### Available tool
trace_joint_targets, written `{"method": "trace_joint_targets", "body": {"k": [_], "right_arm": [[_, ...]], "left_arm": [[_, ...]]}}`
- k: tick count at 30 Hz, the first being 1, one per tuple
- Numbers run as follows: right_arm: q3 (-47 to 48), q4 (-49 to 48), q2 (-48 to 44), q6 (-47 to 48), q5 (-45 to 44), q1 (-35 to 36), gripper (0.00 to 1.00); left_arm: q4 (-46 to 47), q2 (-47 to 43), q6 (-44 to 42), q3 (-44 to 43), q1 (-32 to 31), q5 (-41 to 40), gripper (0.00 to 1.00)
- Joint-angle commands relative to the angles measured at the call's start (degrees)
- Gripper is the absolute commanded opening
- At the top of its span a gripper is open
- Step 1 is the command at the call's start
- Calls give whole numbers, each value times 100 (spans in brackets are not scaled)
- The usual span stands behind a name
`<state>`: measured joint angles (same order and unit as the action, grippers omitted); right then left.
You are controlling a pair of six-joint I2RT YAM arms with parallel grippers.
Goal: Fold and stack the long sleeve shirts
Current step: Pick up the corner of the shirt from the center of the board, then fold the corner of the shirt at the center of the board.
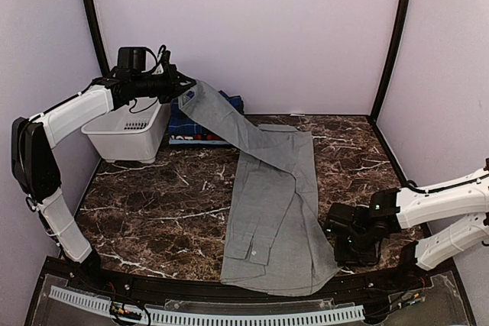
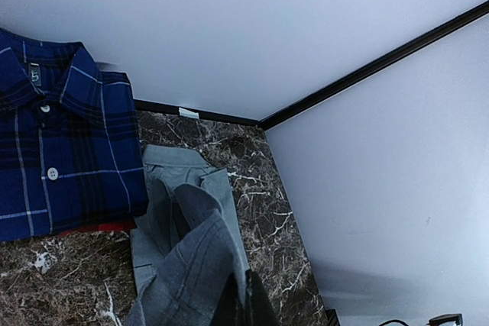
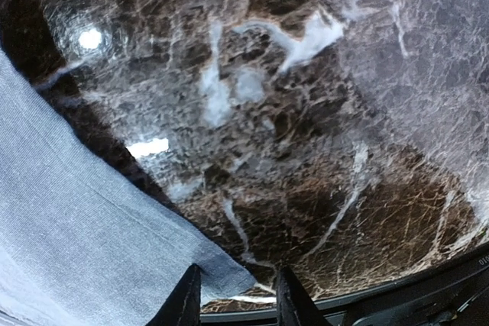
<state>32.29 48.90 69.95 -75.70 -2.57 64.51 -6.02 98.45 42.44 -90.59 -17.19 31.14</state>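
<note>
A light grey long sleeve shirt (image 1: 267, 211) lies flat down the middle of the marble table. One sleeve is lifted up and back to the left. My left gripper (image 1: 186, 95) is shut on that sleeve's cuff, high above the table's back left. The left wrist view shows the grey sleeve (image 2: 191, 257) hanging from the shut left gripper (image 2: 246, 307). A folded dark blue plaid shirt (image 2: 61, 150) lies at the back, with a red edge (image 2: 99, 227) under it. My right gripper (image 3: 238, 299) hovers low and open, with the grey shirt's hem corner (image 3: 221, 269) between its fingertips.
A white plastic basket (image 1: 130, 131) stands at the back left, under the left arm. The plaid shirt (image 1: 202, 124) lies beside it against the back wall. The right arm (image 1: 443, 204) reaches in from the right, near the table's front edge (image 1: 229, 292).
</note>
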Motion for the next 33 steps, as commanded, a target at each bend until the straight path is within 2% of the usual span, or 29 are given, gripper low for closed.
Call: {"method": "trace_joint_targets", "body": {"k": [1,9,18,24,33], "right_arm": [[-138,-451,357,-26,163,134,29],[264,-138,353,-49,-209,206,0],[1320,34,248,270,-915,526,0],[1962,-496,521,869,-958,908,0],[1813,-1760,952,1467,63,1148,0]], "left_arm": [[144,-53,-15,2,32,113,0],[159,-31,-30,-48,32,148,0],[204,13,-118,-205,32,183,0],[181,29,-177,-319,32,214,0],[251,-81,-226,-300,32,258,0]]}}
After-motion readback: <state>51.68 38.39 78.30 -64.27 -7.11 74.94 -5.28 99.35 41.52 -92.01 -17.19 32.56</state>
